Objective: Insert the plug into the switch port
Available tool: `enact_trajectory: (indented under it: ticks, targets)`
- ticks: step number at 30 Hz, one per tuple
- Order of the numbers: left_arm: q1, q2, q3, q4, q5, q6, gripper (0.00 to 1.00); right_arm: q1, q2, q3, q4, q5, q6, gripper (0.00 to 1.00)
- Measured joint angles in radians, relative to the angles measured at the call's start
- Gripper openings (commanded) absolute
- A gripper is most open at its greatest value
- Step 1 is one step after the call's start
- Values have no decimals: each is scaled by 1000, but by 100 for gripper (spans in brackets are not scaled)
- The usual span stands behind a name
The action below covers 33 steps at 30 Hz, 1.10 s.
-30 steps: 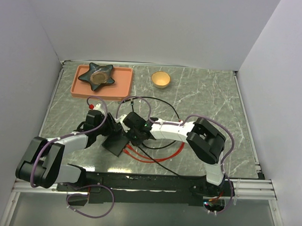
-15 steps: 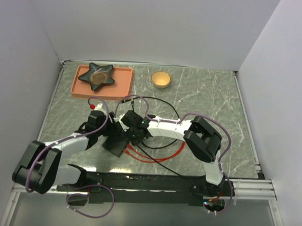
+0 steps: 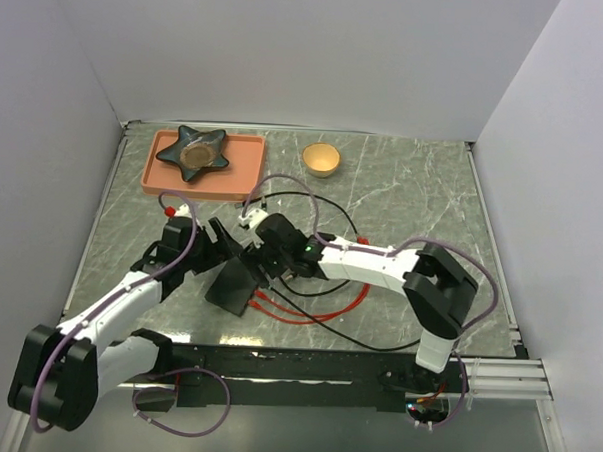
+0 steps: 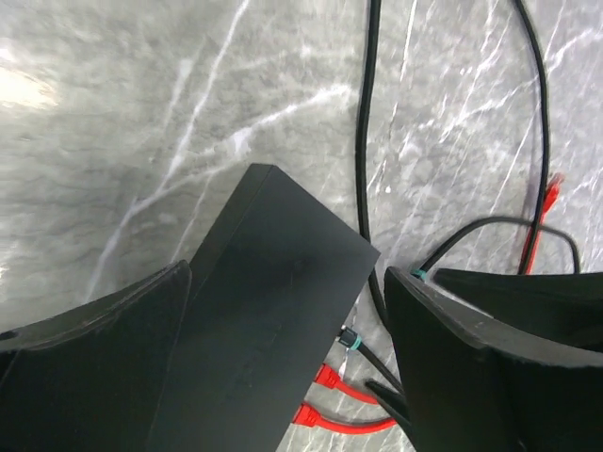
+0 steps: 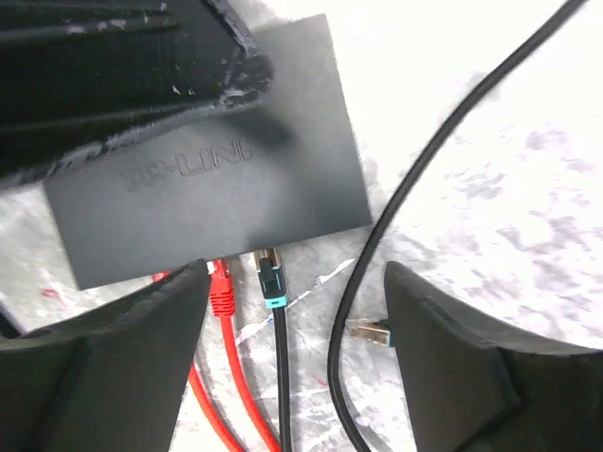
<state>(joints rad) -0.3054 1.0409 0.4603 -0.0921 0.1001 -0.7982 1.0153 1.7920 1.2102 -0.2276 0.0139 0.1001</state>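
Observation:
The flat black switch box [image 3: 234,283] lies on the marble table, and its port edge [image 5: 267,250] faces my right wrist camera. The black plug with the teal band [image 5: 271,278] has its tip in at that edge, beside a red plug [image 5: 220,287]. It also shows as the black plug [image 4: 350,341] in the left wrist view. My right gripper [image 5: 297,282] stands open around the plug and cable, touching neither. My left gripper [image 4: 287,282] is open astride the box [image 4: 273,320]. From above, the left gripper [image 3: 218,247] and right gripper [image 3: 263,252] flank the box's far end.
Red cables [image 3: 303,314] and a black cable [image 3: 322,212] loop over the table right of the box. A loose cable-end plug [image 5: 372,331] lies near my right finger. A salmon tray [image 3: 246,174] holding a star-shaped dish [image 3: 195,151] and a yellow bowl [image 3: 321,159] stand at the back.
Both grippers have opened; the right one has let go of the black plug. The left arm has stretched out, its elbow dropping toward the near-left corner. The box stays put.

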Motion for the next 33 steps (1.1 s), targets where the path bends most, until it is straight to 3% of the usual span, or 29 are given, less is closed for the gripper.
enact_trajectory:
  ticks: [3,11,17,20,26,31,33]
  targets:
    - [12,-43,37,-72,-20,1,91,-5,-61,-26,13,23,11,99]
    - [23,-77,394,-259,-60,40,91,-89,-148,-36,6,31,39,99]
    - [24,-50,623,-252,-56,23,90,-128,-144,3,-31,58,69,99]
    - [24,-48,597,-193,-15,-5,90,-128,-114,58,-43,80,83,99]
    - [23,-114,259,-123,26,-64,91,-128,0,126,-57,121,117,98]
    - [23,-70,282,-214,11,-47,91,-128,191,291,-107,158,143,85]
    - [23,-80,300,-206,7,-41,91,-130,262,370,-122,164,148,84]
